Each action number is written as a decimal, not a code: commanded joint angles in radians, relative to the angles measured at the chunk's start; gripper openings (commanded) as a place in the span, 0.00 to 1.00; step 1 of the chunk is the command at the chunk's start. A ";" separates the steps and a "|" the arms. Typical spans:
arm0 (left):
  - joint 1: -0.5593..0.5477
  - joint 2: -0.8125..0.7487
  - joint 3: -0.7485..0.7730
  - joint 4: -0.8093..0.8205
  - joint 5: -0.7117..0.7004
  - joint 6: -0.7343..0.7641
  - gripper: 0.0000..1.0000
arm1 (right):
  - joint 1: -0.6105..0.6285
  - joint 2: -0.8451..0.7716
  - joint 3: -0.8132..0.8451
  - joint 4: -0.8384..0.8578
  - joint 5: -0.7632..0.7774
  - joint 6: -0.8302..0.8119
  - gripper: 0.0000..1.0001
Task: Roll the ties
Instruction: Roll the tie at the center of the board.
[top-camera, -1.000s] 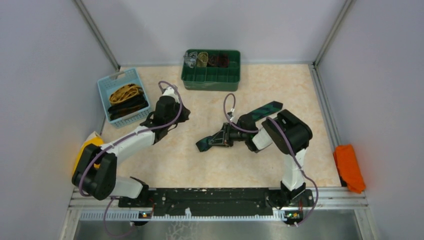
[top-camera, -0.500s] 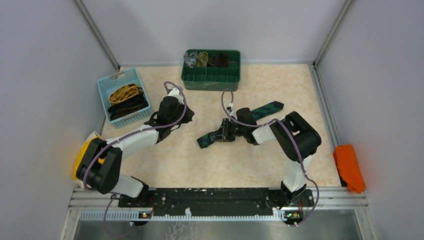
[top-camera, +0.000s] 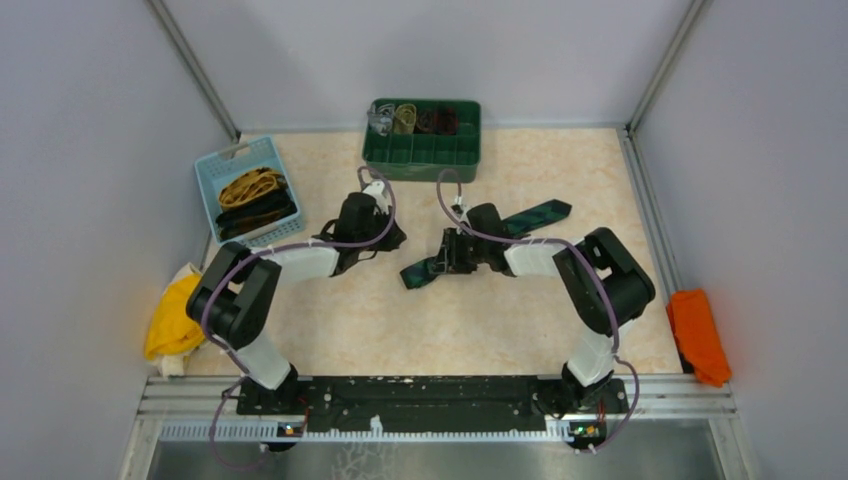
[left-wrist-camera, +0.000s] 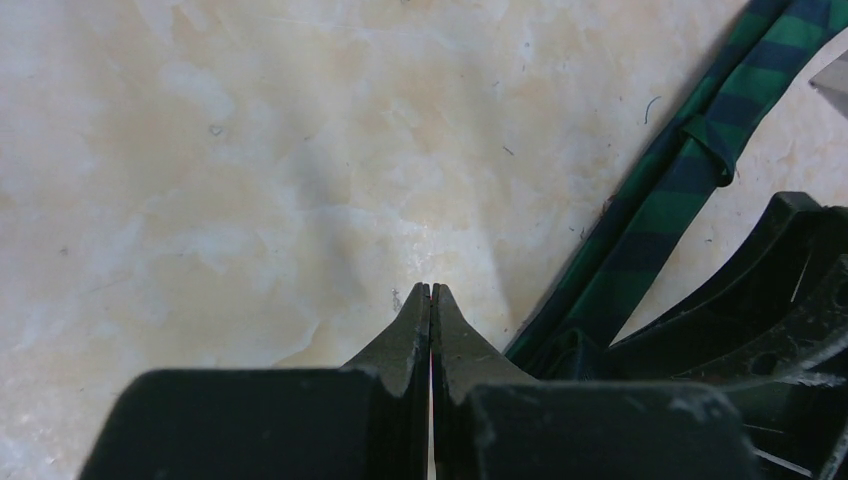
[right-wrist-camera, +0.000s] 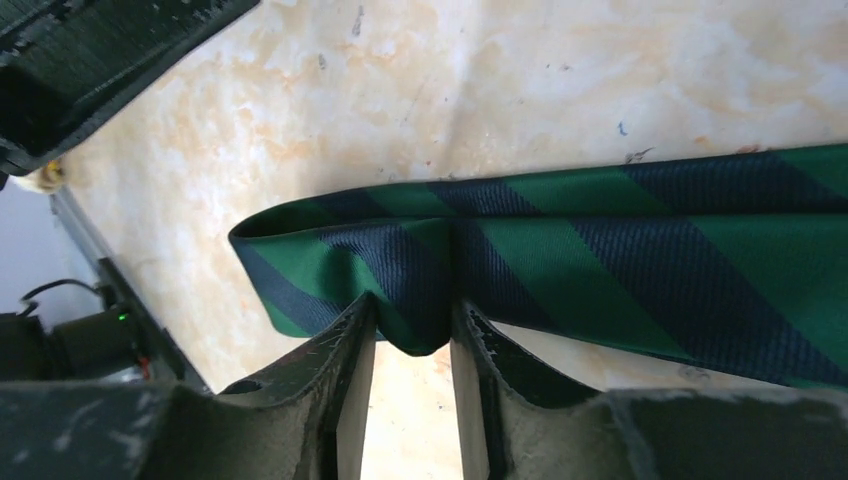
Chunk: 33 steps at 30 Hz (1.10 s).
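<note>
green tie (top-camera: 541, 213) middle hidden beneath right arm (top-camera: 540, 258), green bin (top-camera: 425, 166) contents indistinct

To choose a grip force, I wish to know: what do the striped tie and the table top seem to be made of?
The tie: woven cloth, likely silk or polyester; fine ribbed weave, soft sheen, folds limply. The table top: hard, smooth, marble-patterned, perhaps laminate or stone; slight sheen.
</note>
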 joint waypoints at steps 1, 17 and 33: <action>-0.009 0.058 0.046 0.046 0.065 0.043 0.00 | 0.034 -0.044 0.084 -0.165 0.121 -0.116 0.36; -0.027 0.199 0.095 0.079 0.153 0.076 0.00 | 0.166 -0.227 0.142 -0.384 0.497 -0.222 0.46; -0.031 0.204 0.068 0.065 0.125 0.078 0.00 | 0.300 -0.176 -0.022 -0.250 0.454 -0.147 0.00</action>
